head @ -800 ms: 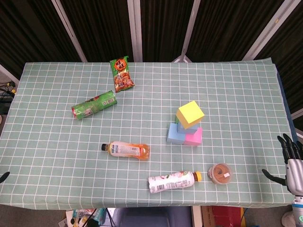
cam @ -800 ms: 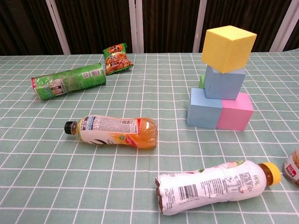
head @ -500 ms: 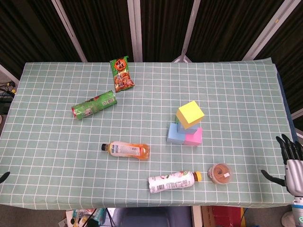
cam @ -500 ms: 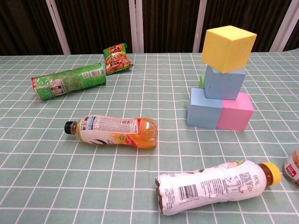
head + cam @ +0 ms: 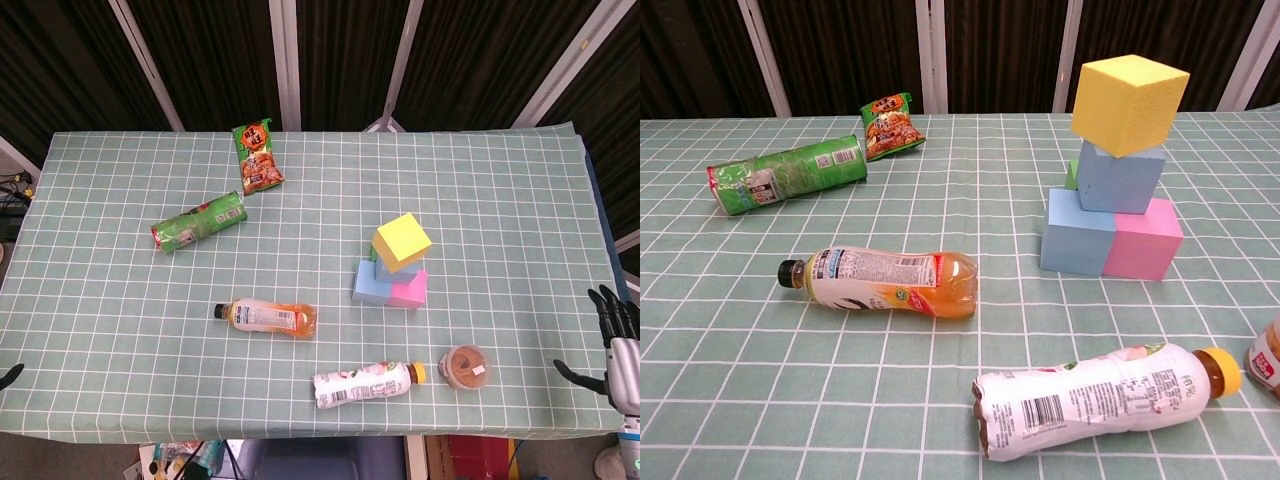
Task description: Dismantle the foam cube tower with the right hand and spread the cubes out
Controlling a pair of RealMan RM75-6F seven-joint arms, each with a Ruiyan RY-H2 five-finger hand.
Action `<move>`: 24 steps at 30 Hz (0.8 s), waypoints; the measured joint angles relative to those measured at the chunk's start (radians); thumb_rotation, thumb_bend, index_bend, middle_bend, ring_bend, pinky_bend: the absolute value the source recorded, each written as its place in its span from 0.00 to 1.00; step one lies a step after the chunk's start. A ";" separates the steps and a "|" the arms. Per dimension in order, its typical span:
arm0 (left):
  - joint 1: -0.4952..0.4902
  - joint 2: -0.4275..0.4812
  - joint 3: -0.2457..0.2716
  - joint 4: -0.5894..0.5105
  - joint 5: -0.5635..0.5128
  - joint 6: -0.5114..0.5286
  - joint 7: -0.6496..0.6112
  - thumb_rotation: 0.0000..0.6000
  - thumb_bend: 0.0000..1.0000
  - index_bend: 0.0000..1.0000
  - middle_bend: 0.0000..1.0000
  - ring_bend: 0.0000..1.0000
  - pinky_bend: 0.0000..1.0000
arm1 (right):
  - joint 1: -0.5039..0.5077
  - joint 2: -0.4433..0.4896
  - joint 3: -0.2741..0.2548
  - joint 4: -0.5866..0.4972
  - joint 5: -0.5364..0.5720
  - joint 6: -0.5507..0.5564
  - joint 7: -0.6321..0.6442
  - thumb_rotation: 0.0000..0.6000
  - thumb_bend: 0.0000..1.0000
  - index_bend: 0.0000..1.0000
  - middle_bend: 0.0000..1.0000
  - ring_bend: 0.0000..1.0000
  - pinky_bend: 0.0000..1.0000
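The foam tower stands right of the table's middle. A yellow cube (image 5: 402, 241) (image 5: 1129, 91) sits tilted on top of a blue cube (image 5: 1120, 178). Below them a second blue cube (image 5: 1077, 232) and a pink cube (image 5: 1145, 240) stand side by side. A green cube (image 5: 1072, 175) peeks out behind them. My right hand (image 5: 617, 345) hovers off the table's right edge, far from the tower, fingers spread and holding nothing. Only a dark tip of my left hand (image 5: 10, 375) shows at the left edge.
A white bottle (image 5: 365, 383) and a round tub (image 5: 464, 366) lie in front of the tower. An orange drink bottle (image 5: 267, 317) lies to its front left. A green canister (image 5: 198, 222) and a snack bag (image 5: 258, 158) lie at the back left.
My right hand has shifted very slightly at the table's right edge. The tower and the other objects have not moved.
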 measured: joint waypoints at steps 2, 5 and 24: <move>-0.001 0.000 0.000 -0.001 -0.006 -0.004 0.003 1.00 0.15 0.19 0.00 0.00 0.00 | 0.006 -0.004 0.001 -0.002 -0.002 -0.009 0.007 1.00 0.13 0.00 0.00 0.09 0.00; -0.001 0.000 -0.002 -0.003 -0.009 -0.002 0.005 1.00 0.15 0.19 0.00 0.00 0.00 | 0.022 -0.006 -0.001 -0.006 -0.008 -0.038 0.041 1.00 0.13 0.00 0.00 0.09 0.00; -0.004 -0.001 -0.008 -0.007 -0.026 -0.009 0.013 1.00 0.15 0.19 0.00 0.00 0.00 | 0.295 -0.050 0.157 -0.150 0.360 -0.412 -0.070 1.00 0.13 0.00 0.00 0.09 0.00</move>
